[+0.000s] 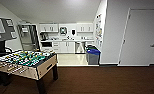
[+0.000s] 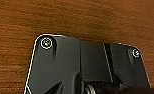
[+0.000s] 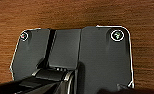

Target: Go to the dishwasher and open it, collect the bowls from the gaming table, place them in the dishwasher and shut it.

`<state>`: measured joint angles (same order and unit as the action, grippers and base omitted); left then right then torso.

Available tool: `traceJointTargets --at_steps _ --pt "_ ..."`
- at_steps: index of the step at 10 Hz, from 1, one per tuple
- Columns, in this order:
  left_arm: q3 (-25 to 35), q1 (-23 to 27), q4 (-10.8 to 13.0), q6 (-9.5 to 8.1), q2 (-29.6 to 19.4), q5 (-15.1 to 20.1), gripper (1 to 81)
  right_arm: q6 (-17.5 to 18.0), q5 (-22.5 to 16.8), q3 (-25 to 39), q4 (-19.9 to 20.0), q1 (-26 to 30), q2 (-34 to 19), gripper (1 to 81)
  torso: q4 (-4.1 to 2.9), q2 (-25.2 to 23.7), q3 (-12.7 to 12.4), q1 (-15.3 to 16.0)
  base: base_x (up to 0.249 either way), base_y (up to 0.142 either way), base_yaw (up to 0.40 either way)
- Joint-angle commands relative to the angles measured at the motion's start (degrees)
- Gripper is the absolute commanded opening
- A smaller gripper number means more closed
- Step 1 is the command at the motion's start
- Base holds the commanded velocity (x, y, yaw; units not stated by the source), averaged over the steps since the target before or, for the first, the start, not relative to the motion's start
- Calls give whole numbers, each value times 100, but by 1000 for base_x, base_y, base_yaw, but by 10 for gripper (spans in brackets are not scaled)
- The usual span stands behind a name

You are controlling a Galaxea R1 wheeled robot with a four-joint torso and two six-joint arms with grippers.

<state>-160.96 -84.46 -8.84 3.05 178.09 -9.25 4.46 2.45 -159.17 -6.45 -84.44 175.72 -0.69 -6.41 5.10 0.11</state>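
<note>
Two end effectors are reading indeterminate (can't tell apart or together), and foosball table (image 1: 28, 62) is standing well away from dishwasher (image 1: 79, 47).

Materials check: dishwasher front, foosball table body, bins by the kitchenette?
Dishwasher: looks like brushed stainless steel, grey with a dull sheen among white cabinets.
Foosball table: light wood or wood-look laminate sides, dark legs, green field.
Bins: probably grey plastic, matte, with blue lids.
</note>
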Motion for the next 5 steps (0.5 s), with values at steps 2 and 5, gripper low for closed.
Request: traceJointTargets --at_steps 2,5 --pt "-5 355 -21 12 -10 213 811 11 -245 36 56 353 28 811 0 0 0 -2 67 0 0" --pt "-5 355 -21 12 7 213 811 2 -245 36 56 353 54 811 0 0 2 -4 91 0 0"
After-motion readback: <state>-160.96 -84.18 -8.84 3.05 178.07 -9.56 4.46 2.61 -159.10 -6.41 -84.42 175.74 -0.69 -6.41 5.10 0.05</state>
